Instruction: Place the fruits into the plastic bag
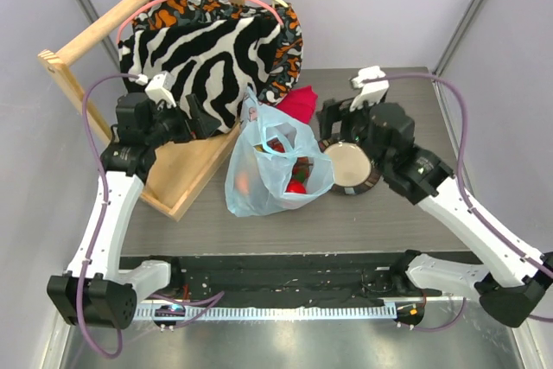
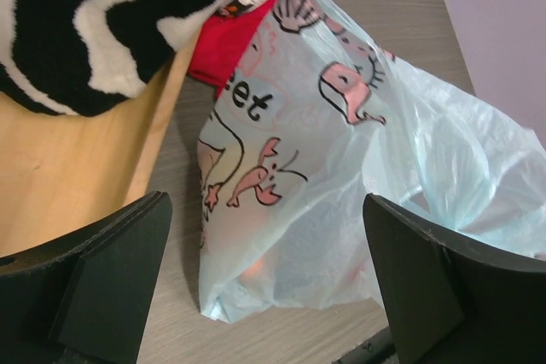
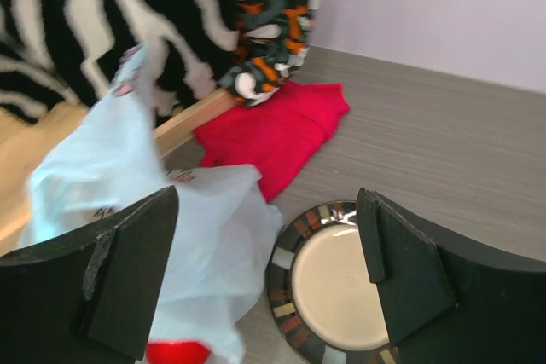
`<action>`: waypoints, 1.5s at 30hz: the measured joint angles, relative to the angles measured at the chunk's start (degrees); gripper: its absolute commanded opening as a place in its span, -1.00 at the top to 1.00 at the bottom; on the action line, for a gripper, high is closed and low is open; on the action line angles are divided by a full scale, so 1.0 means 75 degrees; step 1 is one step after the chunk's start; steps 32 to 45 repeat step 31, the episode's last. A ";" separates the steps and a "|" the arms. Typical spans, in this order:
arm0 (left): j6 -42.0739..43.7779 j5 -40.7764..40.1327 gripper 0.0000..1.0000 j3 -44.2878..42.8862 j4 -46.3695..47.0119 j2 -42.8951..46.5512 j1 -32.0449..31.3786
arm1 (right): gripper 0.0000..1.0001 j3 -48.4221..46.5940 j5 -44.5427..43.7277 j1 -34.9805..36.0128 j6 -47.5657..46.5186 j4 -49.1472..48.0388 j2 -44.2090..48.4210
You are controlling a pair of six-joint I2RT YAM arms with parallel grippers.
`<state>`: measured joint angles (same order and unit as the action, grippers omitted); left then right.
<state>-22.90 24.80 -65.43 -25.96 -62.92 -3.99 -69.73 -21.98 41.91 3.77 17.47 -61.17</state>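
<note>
The light-blue plastic bag (image 1: 275,170) stands open in the middle of the table. Toy fruits show through its mouth: a red apple (image 1: 296,186), an orange (image 1: 244,181) and a red one (image 1: 276,145). My left gripper (image 1: 200,120) is open and empty, just left of the bag. In the left wrist view the bag (image 2: 341,168) fills the space between the open fingers (image 2: 111,279), with an orange glow (image 2: 254,270) inside. My right gripper (image 1: 331,127) is open and empty above the plate, right of the bag. The right wrist view shows the bag (image 3: 196,245) and the apple (image 3: 175,352).
A dark round plate (image 1: 371,181) with a cream centre lies right of the bag; its rim shows in the right wrist view (image 3: 286,296). A red cloth (image 1: 298,103) lies behind the bag. Zebra-striped fabric (image 1: 207,54) hangs over a wooden rack (image 1: 181,174) at the back left.
</note>
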 measured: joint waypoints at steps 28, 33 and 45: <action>0.0382 -0.1938 -1.00 0.1469 0.1355 0.2069 0.0207 | -0.83 0.3453 0.1081 -0.4112 0.1731 -0.1588 0.2206; 0.0452 -0.1932 -1.00 0.1478 0.1364 0.2081 0.0207 | -0.83 0.3497 0.1055 -0.4112 0.1711 -0.1714 0.2206; 0.0452 -0.1932 -1.00 0.1478 0.1364 0.2081 0.0207 | -0.83 0.3497 0.1055 -0.4112 0.1711 -0.1714 0.2206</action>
